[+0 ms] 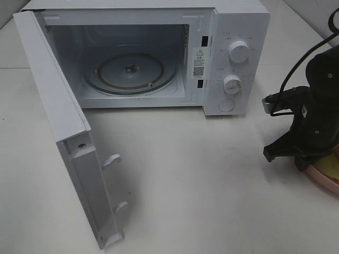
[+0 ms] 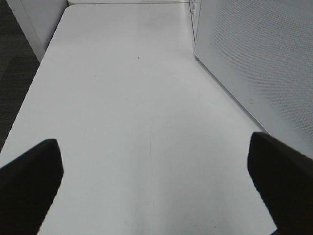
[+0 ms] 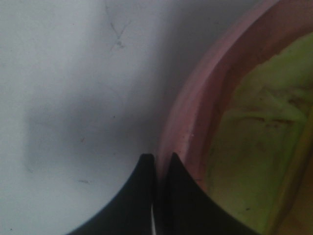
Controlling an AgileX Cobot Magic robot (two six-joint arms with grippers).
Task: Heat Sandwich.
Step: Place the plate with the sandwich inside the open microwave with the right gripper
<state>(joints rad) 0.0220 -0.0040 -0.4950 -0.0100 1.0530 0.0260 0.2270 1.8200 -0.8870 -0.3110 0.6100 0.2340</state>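
The sandwich (image 3: 254, 127) lies on a round pink plate (image 3: 190, 122) at the table's right edge. Only its green lettuce and a strip of tan bread show in the right wrist view. A sliver of it (image 1: 331, 168) shows in the high view, on the plate (image 1: 324, 182). My right gripper (image 3: 157, 159) is down at the plate's left rim with its fingers pressed together on that rim; in the high view it (image 1: 303, 161) hides most of the plate. My left gripper (image 2: 156, 181) is open and empty over bare table, outside the high view.
A white microwave (image 1: 238, 32) stands at the back with its door (image 1: 58, 132) swung wide toward the front left. Its glass turntable (image 1: 132, 71) is bare. The door's outer face (image 2: 259, 63) is close beside my left gripper. A black cable (image 1: 296, 66) hangs above the right arm.
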